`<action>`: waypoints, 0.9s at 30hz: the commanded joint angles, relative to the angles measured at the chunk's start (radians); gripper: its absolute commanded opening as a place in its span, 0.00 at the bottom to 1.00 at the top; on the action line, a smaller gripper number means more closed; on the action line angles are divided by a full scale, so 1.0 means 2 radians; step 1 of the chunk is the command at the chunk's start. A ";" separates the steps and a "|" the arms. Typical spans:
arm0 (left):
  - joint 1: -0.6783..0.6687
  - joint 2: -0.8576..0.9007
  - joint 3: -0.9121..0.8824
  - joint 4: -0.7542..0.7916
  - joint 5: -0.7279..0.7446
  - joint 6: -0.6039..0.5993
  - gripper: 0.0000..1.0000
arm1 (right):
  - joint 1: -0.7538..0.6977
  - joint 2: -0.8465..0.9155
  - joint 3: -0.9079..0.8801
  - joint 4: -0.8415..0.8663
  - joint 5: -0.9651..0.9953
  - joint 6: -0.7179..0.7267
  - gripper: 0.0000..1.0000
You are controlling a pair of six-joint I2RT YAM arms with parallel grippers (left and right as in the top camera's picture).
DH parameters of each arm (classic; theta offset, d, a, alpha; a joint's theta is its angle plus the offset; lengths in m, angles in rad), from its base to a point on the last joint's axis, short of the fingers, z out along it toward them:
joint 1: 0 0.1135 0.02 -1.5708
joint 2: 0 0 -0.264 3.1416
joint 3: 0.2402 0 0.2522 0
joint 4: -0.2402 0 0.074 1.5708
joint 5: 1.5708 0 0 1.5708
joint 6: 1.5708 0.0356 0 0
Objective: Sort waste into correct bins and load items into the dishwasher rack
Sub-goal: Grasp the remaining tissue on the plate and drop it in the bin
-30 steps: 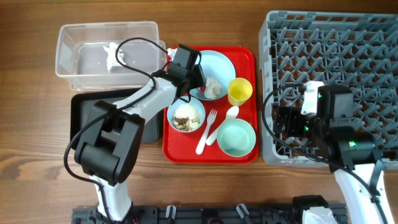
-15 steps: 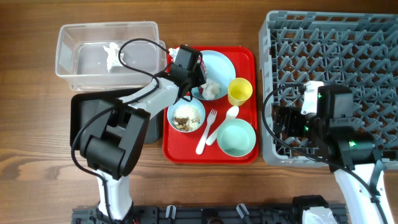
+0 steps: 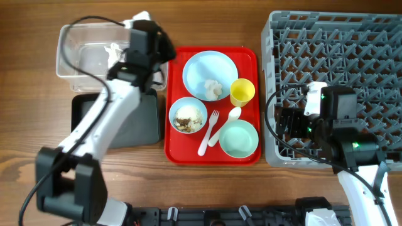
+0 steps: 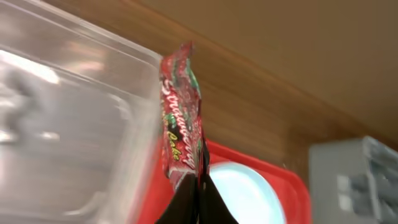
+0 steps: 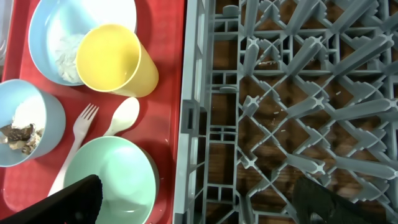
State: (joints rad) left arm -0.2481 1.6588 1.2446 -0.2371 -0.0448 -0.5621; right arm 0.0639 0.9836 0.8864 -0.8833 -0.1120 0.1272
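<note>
My left gripper (image 4: 198,190) is shut on the small red wrapper (image 4: 180,118), which hangs beside the clear tub's wall (image 4: 81,118). Overhead, that gripper (image 3: 162,51) is over the tub's right rim (image 3: 63,63), left of the red tray. On the pale blue plate (image 3: 202,68) lies crumpled tissue (image 3: 214,88). The blue bowl (image 3: 188,115) holds brown scraps. The yellow cup (image 3: 242,92), mint bowl (image 3: 239,139), fork (image 3: 208,133) and spoon (image 3: 230,119) sit nearby. My right gripper (image 5: 199,205) is open, above the left part of the grey rack (image 3: 339,69).
The black tray (image 3: 85,119) lies under the left arm, in front of the tub. A piece of white tissue (image 3: 113,53) lies inside the tub. The red serving tray (image 3: 248,58) sits between the bins and the rack.
The left gripper shut on the red wrapper at the plate, then swung left with it to the clear tub's edge. The right arm has not moved.
</note>
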 commanded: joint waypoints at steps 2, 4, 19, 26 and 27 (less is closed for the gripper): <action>0.075 -0.001 0.000 -0.038 -0.016 -0.002 0.04 | 0.002 0.001 0.011 0.000 -0.010 0.003 1.00; 0.103 0.005 0.000 -0.046 -0.015 -0.027 0.29 | 0.002 0.001 0.011 0.000 -0.010 0.003 1.00; -0.097 0.061 0.000 -0.011 0.102 0.173 0.68 | 0.002 0.001 0.011 0.000 -0.010 0.004 1.00; -0.128 0.155 0.000 0.005 0.102 0.173 0.69 | 0.002 0.001 0.011 0.000 -0.010 0.004 1.00; -0.130 0.163 0.000 0.005 0.102 0.173 0.68 | 0.002 0.001 0.011 0.000 -0.010 0.004 1.00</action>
State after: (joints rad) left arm -0.4919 1.9350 1.2446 -0.2401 0.1555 -0.2401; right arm 0.0639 0.9836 0.8864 -0.8833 -0.1123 0.1272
